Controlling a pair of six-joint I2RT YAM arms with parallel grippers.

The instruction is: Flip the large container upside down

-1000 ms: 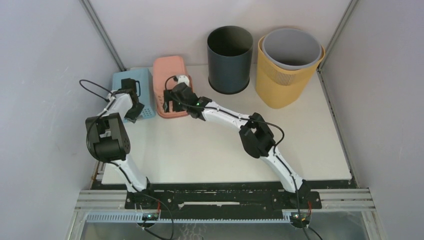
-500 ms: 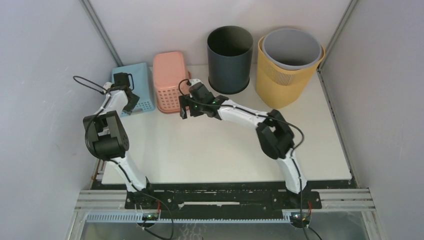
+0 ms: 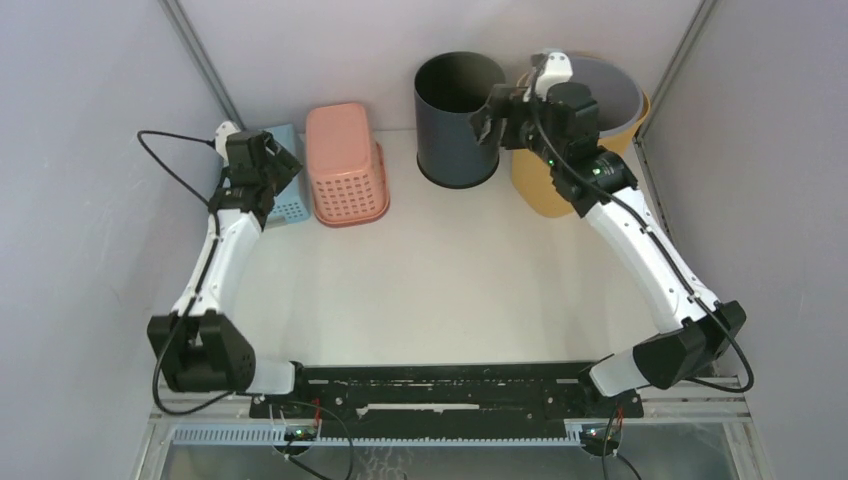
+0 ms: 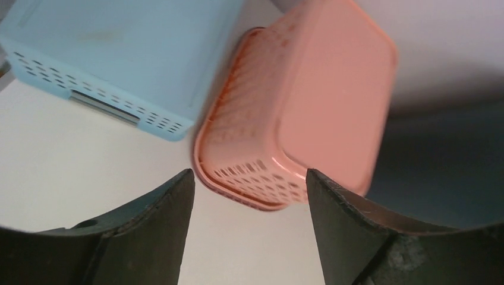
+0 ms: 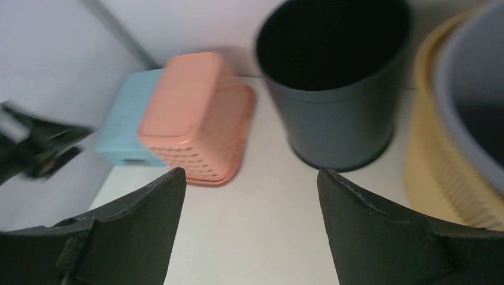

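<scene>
A yellow perforated basket stands upright at the back right with a grey bin nested in it. A dark grey bin stands upright beside it. My right gripper is open and empty, raised between the dark bin and the yellow basket. In the right wrist view the gripper looks down on the dark bin and the yellow basket. My left gripper is open and empty above the blue basket. The left wrist view shows this gripper open towards the pink and blue baskets.
A pink basket lies upside down at the back, left of the dark bin. The blue basket lies upside down beside it by the left wall. Both show in the left wrist view, pink and blue. Walls close in on three sides.
My right gripper has let go of the pink basket and swung right and up to the bins. My left gripper has risen and pulled back over the blue basket. The pink basket rests upside down.
</scene>
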